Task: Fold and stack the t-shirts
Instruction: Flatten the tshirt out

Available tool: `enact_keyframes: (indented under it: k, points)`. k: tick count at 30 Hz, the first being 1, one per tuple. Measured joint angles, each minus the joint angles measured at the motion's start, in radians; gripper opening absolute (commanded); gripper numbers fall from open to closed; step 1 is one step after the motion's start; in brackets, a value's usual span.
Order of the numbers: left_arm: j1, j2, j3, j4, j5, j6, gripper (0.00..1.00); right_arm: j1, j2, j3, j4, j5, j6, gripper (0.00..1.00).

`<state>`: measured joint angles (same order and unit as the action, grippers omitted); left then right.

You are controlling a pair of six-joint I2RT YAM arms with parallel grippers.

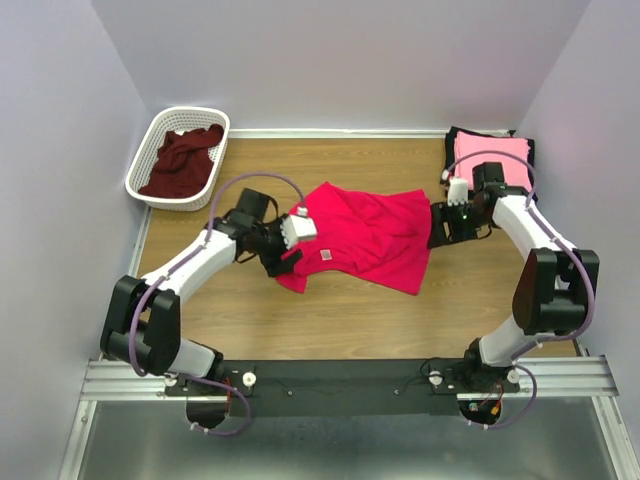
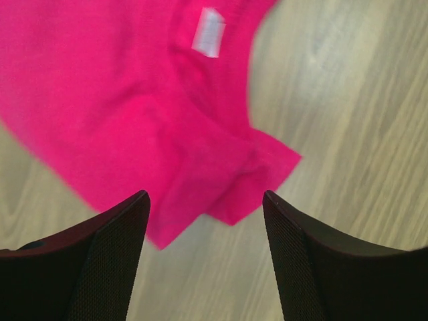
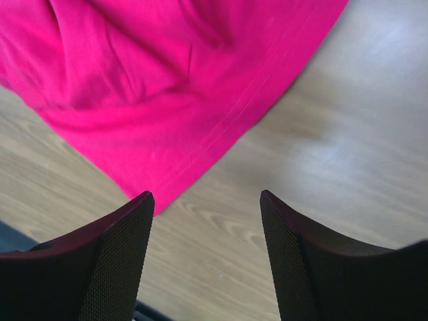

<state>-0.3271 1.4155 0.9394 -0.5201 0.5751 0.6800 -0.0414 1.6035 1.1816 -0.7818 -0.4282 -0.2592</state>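
Top external: crimson-red t-shirt [image 1: 370, 235] rumpled on table [image 1: 300, 310]; left gripper [image 2: 204, 200], right gripper [image 3: 204, 197] both spread wide, holding nothing.

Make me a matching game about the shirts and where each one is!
Things:
1. red t-shirt
2. maroon t-shirt
3. pink t-shirt
4. black t-shirt

Places:
A. at the bottom of the pile in the far right corner
B. bunched up inside the white basket
C. lying loose in the middle of the table
D. folded on top of the pile in the far right corner

Pairs: 1-C, 2-B, 3-D, 4-A
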Motion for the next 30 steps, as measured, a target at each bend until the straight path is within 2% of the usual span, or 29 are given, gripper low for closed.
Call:
enact_keyframes:
  k: [5, 12, 18, 19, 21, 22, 24, 25, 26, 27, 30]
  points:
    - [-0.150, 0.000, -0.048, 0.027, -0.142, 0.053, 0.76, 0.035, 0.019, -0.098, -0.027, 0.020, -0.004, 0.70]
    - [-0.268, 0.064, -0.028, 0.107, -0.291, 0.119, 0.75, 0.055, 0.099, -0.120, -0.031, 0.048, 0.004, 0.68]
    - [-0.314, 0.173, -0.021, 0.124, -0.359, 0.151, 0.60, 0.099, 0.143, -0.114, -0.031, 0.086, 0.029, 0.67]
    - [-0.314, 0.181, -0.021, 0.126, -0.367, 0.152, 0.51, 0.101, 0.143, -0.114, -0.031, 0.090, 0.032, 0.67]
    - [-0.314, 0.187, -0.021, 0.129, -0.386, 0.158, 0.42, 0.110, 0.145, -0.112, -0.031, 0.103, 0.039, 0.65]
    - [-0.314, 0.187, -0.021, 0.131, -0.393, 0.160, 0.32, 0.114, 0.146, -0.111, -0.031, 0.109, 0.042, 0.61]
    - [-0.314, 0.187, -0.019, 0.135, -0.407, 0.161, 0.21, 0.123, 0.151, -0.108, -0.030, 0.123, 0.047, 0.48]
    - [-0.313, 0.187, -0.014, 0.134, -0.411, 0.160, 0.08, 0.128, 0.154, -0.107, -0.029, 0.129, 0.049, 0.41]
    - [-0.310, 0.187, -0.008, 0.133, -0.412, 0.158, 0.03, 0.132, 0.159, -0.107, -0.026, 0.133, 0.055, 0.17]
    - [-0.306, 0.187, 0.003, 0.129, -0.412, 0.152, 0.00, 0.135, 0.163, -0.105, -0.026, 0.137, 0.053, 0.01]
    - [-0.270, 0.185, 0.057, 0.115, -0.399, 0.133, 0.00, 0.141, 0.176, -0.109, -0.018, 0.151, 0.057, 0.01]
